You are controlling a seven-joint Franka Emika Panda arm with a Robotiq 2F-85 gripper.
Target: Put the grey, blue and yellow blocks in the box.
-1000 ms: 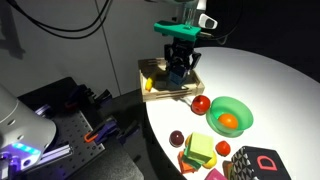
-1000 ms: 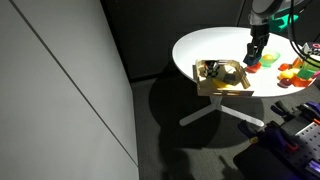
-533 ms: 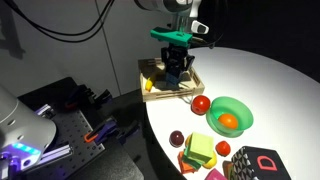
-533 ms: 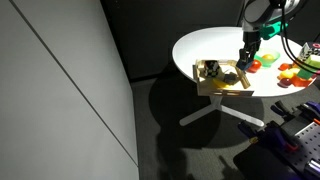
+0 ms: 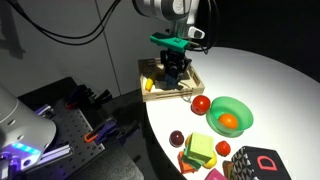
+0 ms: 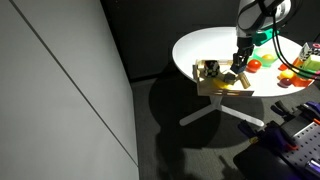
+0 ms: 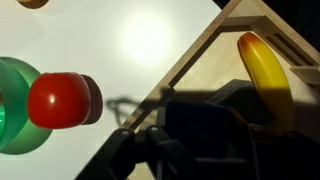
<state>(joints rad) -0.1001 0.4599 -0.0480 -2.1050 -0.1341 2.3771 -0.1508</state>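
Note:
The wooden box (image 5: 191,92) stands at the table's near-left edge and shows in both exterior views (image 6: 222,88). A yellow piece (image 5: 148,84) lies inside it; in the wrist view it is a rounded yellow shape (image 7: 262,60) inside the box frame (image 7: 190,60). My gripper (image 5: 176,72) hangs just over the box interior, also in an exterior view (image 6: 238,70). The jaws (image 7: 205,135) are shut on a dark blue block (image 7: 205,120). A separate grey block shows in the box.
A green bowl (image 5: 238,106) with an orange fruit (image 5: 228,121) sits right of the box, a red fruit (image 5: 201,103) beside it, both also in the wrist view (image 7: 58,100). Coloured toys (image 5: 200,150) and a black box (image 5: 255,163) crowd the front. The round table's edge runs beside the box.
The gripper has moved with the dark block a short way over the box's interior and sits a little lower. Nothing else moved.

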